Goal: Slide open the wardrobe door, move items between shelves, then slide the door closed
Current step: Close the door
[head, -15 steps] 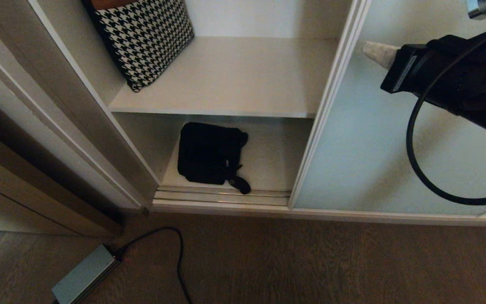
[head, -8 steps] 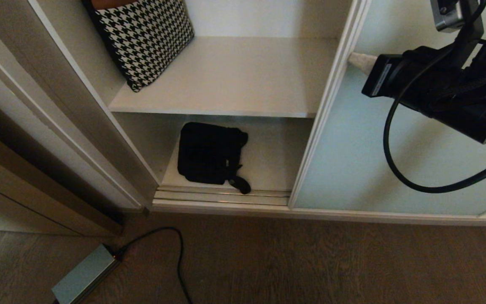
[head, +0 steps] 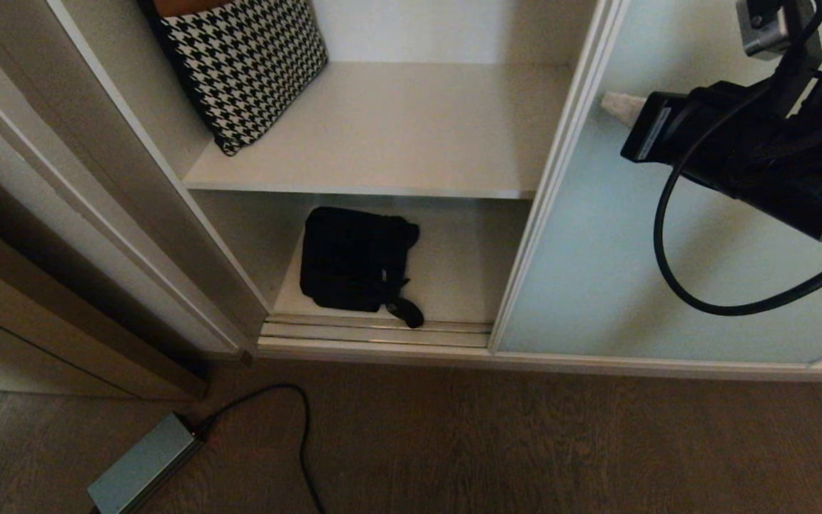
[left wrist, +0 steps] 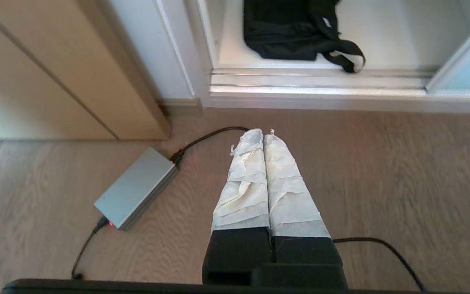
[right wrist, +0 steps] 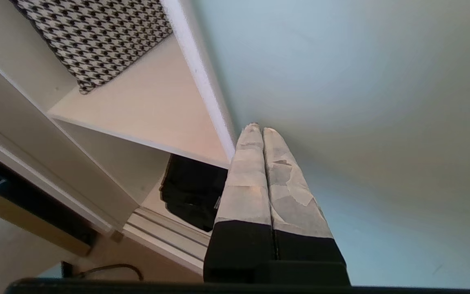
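The sliding wardrobe door (head: 618,271), pale blue-green frosted glass in a thin white frame, covers the right half of the wardrobe; the left half stands open. My right gripper (head: 607,106) is shut and empty, its taped tips close against the glass beside the door's left frame (right wrist: 202,81). The right wrist view shows the same gripper (right wrist: 259,130) and door (right wrist: 361,102). A black fabric bag (head: 354,260) with straps lies on the lower shelf (head: 468,264). The upper shelf (head: 397,143) is bare in the middle. My left gripper (left wrist: 262,134) hangs shut over the floor, short of the bag (left wrist: 288,28).
A black-and-white houndstooth cushion (head: 243,64) leans at the upper shelf's left end. The door track (head: 375,332) runs along the wardrobe's bottom edge. A grey power adapter (head: 141,464) and its black cable (head: 297,421) lie on the wooden floor.
My right gripper has moved left and slightly down, toward the door's left frame. The door, the bag and the left arm have not moved.
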Robot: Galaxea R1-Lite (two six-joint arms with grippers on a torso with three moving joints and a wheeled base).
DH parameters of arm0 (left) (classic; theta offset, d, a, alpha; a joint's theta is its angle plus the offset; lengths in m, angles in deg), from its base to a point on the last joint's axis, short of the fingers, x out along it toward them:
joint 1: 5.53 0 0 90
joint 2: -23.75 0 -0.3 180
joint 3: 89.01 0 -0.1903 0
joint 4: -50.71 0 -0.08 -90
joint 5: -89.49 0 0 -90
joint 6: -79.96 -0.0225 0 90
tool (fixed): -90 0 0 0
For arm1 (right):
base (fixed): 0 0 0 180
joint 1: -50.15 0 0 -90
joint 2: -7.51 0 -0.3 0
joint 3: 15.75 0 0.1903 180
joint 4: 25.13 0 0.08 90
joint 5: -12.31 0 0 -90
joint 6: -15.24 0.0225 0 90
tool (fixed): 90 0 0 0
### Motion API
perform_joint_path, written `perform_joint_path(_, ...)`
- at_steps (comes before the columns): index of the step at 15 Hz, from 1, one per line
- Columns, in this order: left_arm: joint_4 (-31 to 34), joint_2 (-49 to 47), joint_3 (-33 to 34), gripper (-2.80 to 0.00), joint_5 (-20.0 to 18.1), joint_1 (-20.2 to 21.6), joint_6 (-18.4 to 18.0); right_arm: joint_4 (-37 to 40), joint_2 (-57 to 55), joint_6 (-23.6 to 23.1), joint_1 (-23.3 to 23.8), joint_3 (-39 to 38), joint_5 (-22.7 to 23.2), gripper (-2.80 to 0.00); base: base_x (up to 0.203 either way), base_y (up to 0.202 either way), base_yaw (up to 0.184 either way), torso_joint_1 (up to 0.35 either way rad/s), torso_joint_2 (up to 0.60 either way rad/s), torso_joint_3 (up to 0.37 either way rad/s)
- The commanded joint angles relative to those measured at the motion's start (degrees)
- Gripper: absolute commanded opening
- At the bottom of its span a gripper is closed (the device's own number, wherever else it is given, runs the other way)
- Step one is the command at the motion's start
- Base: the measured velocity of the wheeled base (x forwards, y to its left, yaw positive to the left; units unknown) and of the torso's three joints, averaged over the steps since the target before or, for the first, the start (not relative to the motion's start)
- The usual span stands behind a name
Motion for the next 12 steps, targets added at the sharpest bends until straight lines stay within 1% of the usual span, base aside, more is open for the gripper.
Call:
perform_joint_path(1, 0.0, -0.1, 0.0, -2.8, 0.0, 0.0, 0.0, -0.3, 0.8, 0.2, 0.3, -0.3, 0.2, -2.8, 0.0, 0.0, 0.0, 0.0, 0.0, 0.0)
perform_joint_path(5, 0.0, -0.1, 0.0, -2.8, 0.0, 0.0, 0.0, -0.4, 0.5, 0.3, 0.9, -0.3, 0.2, -2.8, 0.0, 0.0, 0.0, 0.0, 0.0, 0.0)
perform_joint_path(10, 0.0, -0.1, 0.0, -2.8, 0.0, 0.1, 0.0, -0.3, -1.1, 0.3, -2.4, 0.3, 0.1, -2.8, 0.0, 0.0, 0.0, 0.0, 0.0, 0.0)
perform_joint_path(12, 0.0, -0.1, 0.0, -2.8, 0.0, 0.1, 0.0, -0.3, -1.9, 0.2, -3.1, 0.4, 0.1, -2.8, 0.0, 0.0, 0.0, 0.0, 0.0, 0.0)
